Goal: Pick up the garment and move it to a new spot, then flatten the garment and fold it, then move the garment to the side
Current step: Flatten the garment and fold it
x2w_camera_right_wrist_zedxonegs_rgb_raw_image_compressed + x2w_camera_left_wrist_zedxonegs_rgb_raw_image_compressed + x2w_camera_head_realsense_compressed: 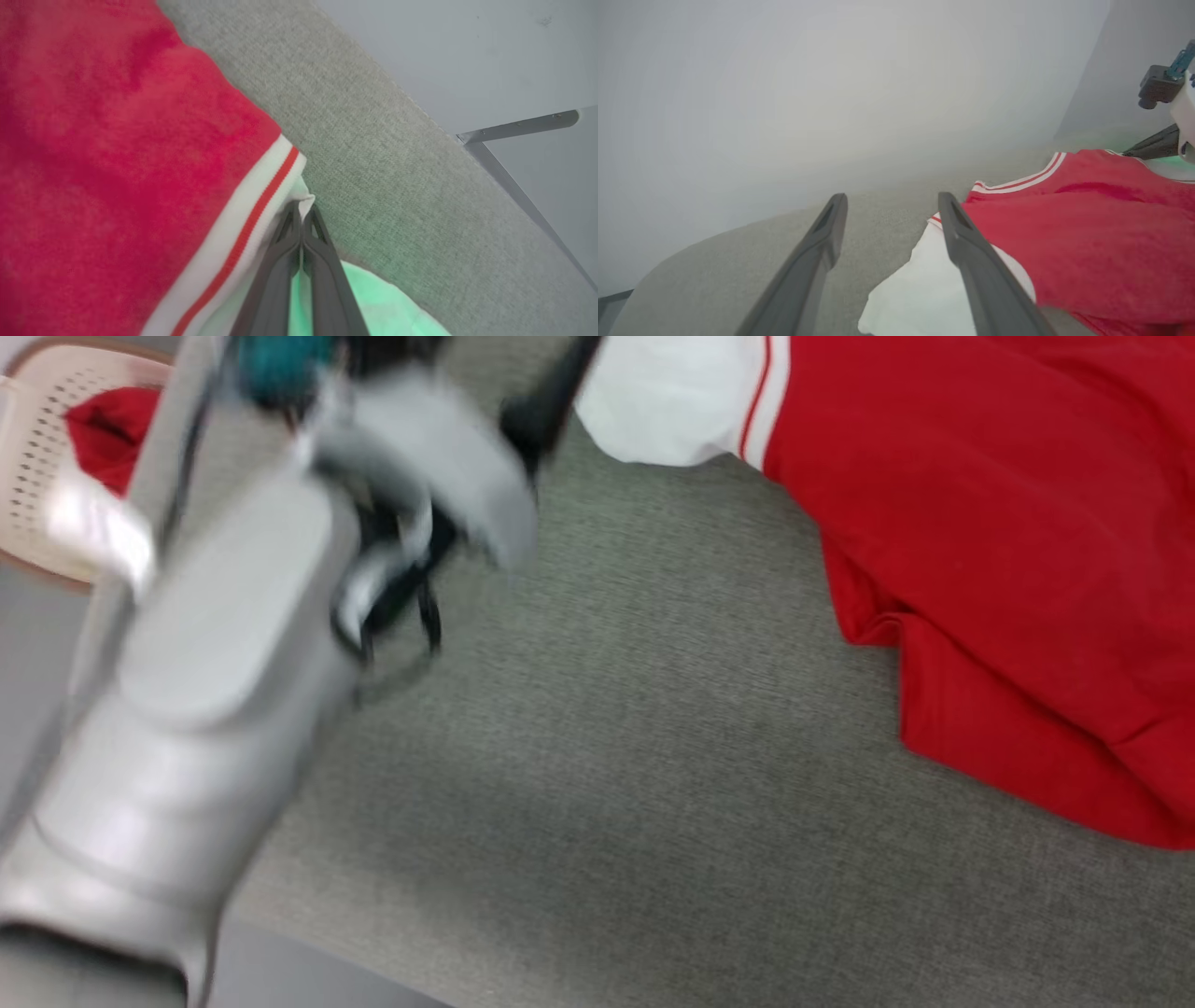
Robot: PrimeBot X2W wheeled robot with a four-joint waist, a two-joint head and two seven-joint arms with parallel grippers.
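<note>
The garment (980,523), bright red with a white sleeve and red-and-white stripe trim, lies spread on the grey surface at the upper right of the head view. My left arm (215,644) reaches in blurred from the left, one dark finger (551,392) near the white sleeve. In the left wrist view my left gripper (892,198) is open; its right finger (971,252) lies over the garment's (1087,242) white sleeve. My right gripper (301,210) is shut on the white striped edge of the garment (117,163). That right gripper (1155,145) also appears at the garment's far corner.
The grey fabric-covered table (607,756) carries the garment. A beige perforated basket (37,476) at the upper left holds a plain red cloth (107,434). The table's edge and a metal bracket (518,126) run along the right of the right wrist view.
</note>
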